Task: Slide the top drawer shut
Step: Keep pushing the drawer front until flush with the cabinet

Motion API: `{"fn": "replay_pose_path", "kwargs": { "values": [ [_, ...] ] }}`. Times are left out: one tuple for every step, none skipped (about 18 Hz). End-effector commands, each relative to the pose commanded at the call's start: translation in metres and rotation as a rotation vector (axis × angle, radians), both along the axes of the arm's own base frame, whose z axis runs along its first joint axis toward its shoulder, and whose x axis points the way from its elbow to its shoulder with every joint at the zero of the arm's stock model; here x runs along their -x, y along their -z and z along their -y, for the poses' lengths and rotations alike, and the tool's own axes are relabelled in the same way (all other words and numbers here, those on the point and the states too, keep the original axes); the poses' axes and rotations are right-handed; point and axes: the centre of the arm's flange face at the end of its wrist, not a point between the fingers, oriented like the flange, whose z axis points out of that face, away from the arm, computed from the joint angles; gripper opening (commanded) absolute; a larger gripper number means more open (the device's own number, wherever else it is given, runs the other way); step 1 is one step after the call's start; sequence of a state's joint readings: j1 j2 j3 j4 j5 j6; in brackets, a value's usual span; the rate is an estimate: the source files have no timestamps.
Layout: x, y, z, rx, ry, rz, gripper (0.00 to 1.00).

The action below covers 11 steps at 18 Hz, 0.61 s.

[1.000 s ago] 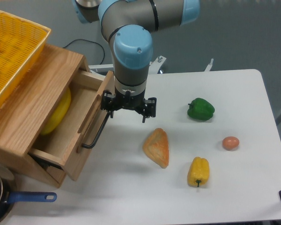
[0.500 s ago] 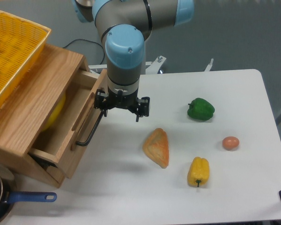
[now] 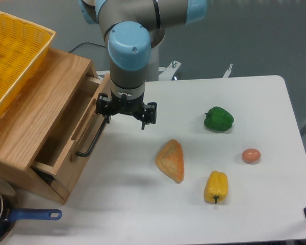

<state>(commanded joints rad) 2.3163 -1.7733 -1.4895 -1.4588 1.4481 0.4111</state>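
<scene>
Camera view: we judge the top drawer (image 3: 74,140), at left of frame, mostly closed with a narrow gap remaining, the spread gripper (image 3: 126,113) against its black handle (image 3: 93,140).

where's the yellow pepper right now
The yellow pepper lies on the white table toward the lower right of the camera view, right of the bread and below-left of the egg.
</scene>
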Motion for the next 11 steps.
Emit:
{"fn": "replay_pose_path", "kwargs": {
  "values": [
    [-0.003,-0.001,-0.002,-0.001,0.005,-0.001,1.00],
    [-0.005,-0.001,-0.002,0.000,0.003,-0.002,1.00],
    [-0.006,-0.001,-0.003,0.001,0.003,-0.002,1.00],
    [-0.007,0.000,-0.003,0.002,0.005,0.002,1.00],
    [-0.009,0.000,-0.004,0.002,0.006,0.002,1.00],
    [-0.012,0.000,-0.006,0.003,0.008,0.000,1.00],
    [-0.013,0.000,-0.006,0.003,0.005,0.000,1.00],
    [-0.014,0.000,-0.007,0.003,0.005,0.000,1.00],
    [-0.014,0.000,-0.007,0.003,0.005,0.000,1.00],
    [-0.015,0.001,-0.007,0.005,0.006,0.002,1.00],
    [-0.015,0.001,-0.006,0.004,0.006,0.002,1.00]
  ]
}}
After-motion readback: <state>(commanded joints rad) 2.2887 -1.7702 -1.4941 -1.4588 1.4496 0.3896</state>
